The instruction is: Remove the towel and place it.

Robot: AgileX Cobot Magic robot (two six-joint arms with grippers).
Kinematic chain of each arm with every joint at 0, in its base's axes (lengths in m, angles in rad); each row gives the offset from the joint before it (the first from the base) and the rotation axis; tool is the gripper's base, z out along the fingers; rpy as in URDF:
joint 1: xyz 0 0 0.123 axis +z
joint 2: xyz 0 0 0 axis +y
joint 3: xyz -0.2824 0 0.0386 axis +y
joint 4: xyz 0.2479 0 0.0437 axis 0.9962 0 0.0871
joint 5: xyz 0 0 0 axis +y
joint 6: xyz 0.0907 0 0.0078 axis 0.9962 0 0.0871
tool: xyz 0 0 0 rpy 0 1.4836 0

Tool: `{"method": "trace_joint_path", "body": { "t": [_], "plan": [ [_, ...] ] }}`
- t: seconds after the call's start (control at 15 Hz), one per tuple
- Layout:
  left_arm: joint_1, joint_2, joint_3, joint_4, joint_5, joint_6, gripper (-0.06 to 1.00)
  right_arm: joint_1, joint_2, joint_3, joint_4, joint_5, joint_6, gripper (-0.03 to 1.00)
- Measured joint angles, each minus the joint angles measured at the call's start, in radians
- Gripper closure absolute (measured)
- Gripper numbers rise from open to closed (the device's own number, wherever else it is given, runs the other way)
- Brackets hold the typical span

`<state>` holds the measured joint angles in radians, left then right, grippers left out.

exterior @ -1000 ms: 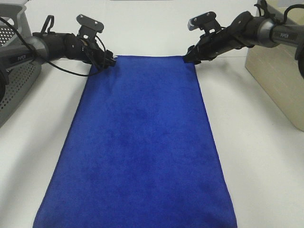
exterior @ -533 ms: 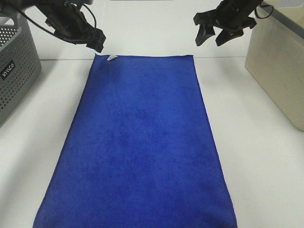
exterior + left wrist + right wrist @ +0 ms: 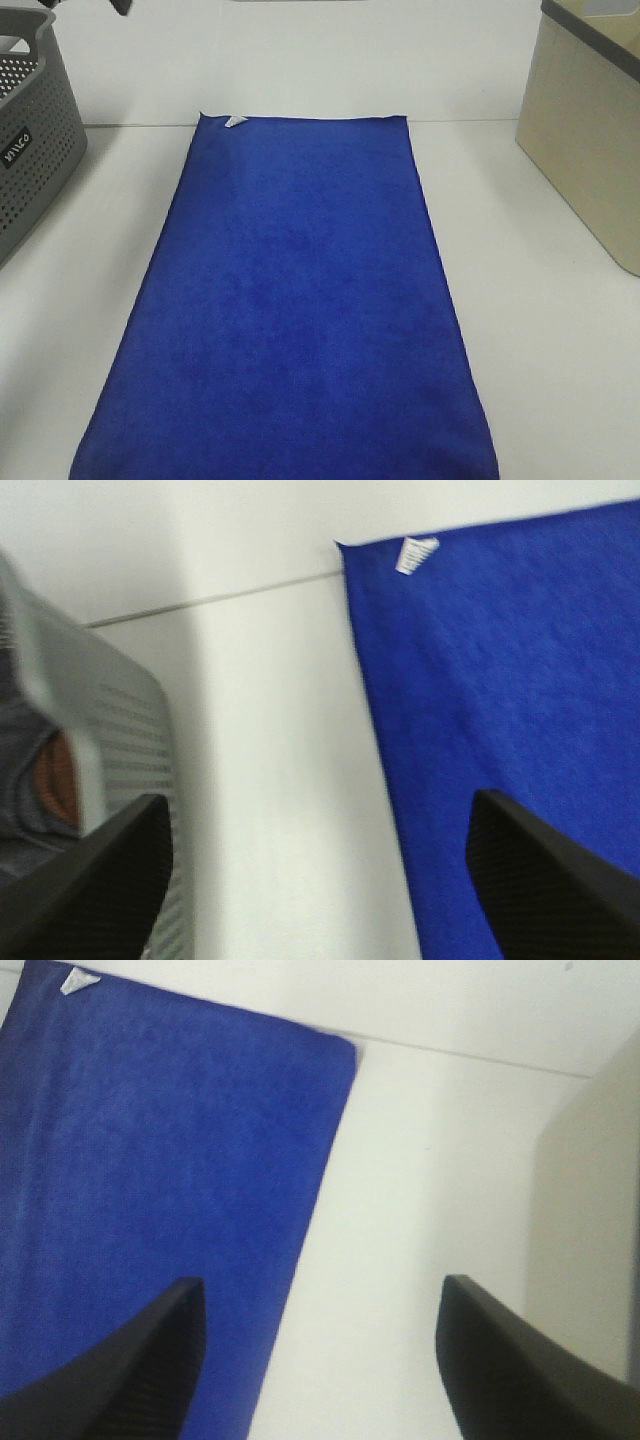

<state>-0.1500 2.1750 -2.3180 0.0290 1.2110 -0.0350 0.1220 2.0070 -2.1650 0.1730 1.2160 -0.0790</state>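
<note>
Towel (image 3: 290,300): royal-blue plush rectangle, flat on white tabletop (image 3: 540,330), near edge cut off by frame; small white tag (image 3: 234,122) at far left corner. Perforated grey basket (image 3: 35,150) to its left, smooth beige bin (image 3: 590,140) to its right, both cropped. Left end effector (image 3: 318,875) and right end effector (image 3: 318,1355) spread wide, empty, fingertips out of frame.

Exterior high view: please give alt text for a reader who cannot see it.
A blue towel lies spread flat on a white table, its small white tag at the far-left corner. A grey basket stands at left, a beige bin at right.
</note>
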Motion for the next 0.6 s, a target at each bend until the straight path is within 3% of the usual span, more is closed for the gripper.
{"method": "trace_joint_path", "body": {
  "t": [0.27,0.4,0.6],
  "plan": [
    [0.171,-0.104,0.000,0.003,0.002,0.009,0.18,-0.073,-0.135,0.009,0.002,0.001,0.002,0.31],
    [0.215,-0.178,0.055,-0.019,0.001,0.041,0.18,-0.090,-0.232,0.099,0.001,0.000,0.002,0.31],
    [0.217,-0.399,0.354,-0.029,0.000,0.076,0.18,-0.090,-0.478,0.418,0.019,0.000,0.002,0.31]
  ]
}}
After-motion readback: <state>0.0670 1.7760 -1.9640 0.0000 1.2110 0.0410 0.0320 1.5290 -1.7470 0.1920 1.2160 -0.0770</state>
